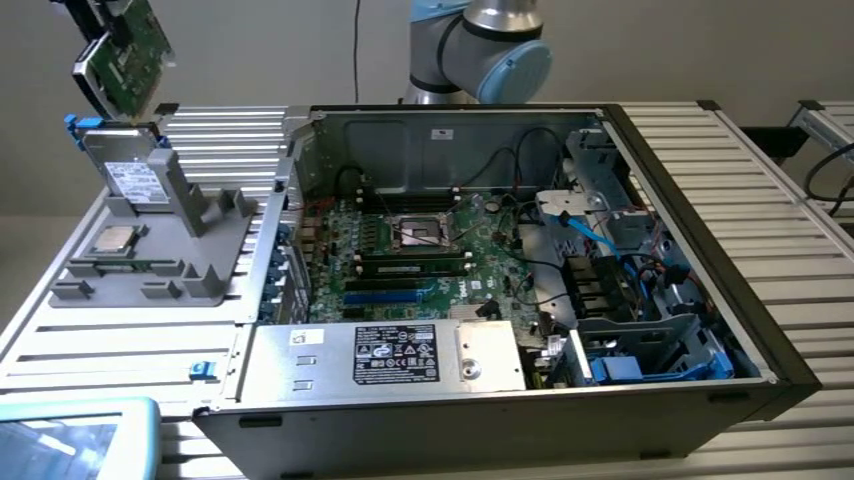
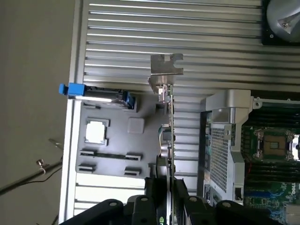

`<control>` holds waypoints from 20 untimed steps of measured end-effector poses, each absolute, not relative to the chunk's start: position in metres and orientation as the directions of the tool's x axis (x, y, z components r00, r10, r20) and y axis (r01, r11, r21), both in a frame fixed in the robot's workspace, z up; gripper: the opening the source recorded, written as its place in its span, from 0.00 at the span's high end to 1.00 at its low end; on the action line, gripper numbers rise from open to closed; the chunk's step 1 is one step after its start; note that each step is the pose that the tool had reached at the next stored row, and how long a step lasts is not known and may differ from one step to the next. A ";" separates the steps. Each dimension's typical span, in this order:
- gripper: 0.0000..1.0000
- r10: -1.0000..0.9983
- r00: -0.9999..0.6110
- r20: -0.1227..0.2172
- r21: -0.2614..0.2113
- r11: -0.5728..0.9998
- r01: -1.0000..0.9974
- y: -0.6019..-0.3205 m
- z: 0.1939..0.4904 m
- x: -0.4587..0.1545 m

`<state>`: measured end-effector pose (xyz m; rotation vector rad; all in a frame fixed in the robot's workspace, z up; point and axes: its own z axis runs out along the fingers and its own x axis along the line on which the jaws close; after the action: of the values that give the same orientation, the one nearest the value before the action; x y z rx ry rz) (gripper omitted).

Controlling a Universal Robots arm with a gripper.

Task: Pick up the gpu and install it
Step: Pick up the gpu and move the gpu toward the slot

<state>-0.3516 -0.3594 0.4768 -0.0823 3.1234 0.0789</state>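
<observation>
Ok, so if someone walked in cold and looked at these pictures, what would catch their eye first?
The open computer case takes up the middle, its green motherboard laid bare. At the exterior view's upper left the gpu hangs in the air, clamped in the gripper, above a grey holder with a blue-clipped hard drive standing in it.

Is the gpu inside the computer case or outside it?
Outside. The pincer holds the gpu in the air above the grey holder, to the exterior view's left of the open case.
</observation>
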 end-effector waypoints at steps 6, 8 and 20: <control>0.73 -0.158 -0.987 -0.017 0.050 0.986 -0.159 -0.359 0.477 -0.352; 0.73 -0.191 -0.981 -0.017 0.050 0.980 -0.192 -0.359 0.477 -0.352; 0.73 -0.341 -0.940 0.009 0.063 0.938 -0.340 -0.359 0.477 -0.352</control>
<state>-0.3515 -0.3594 0.4770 -0.5472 3.1117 0.0955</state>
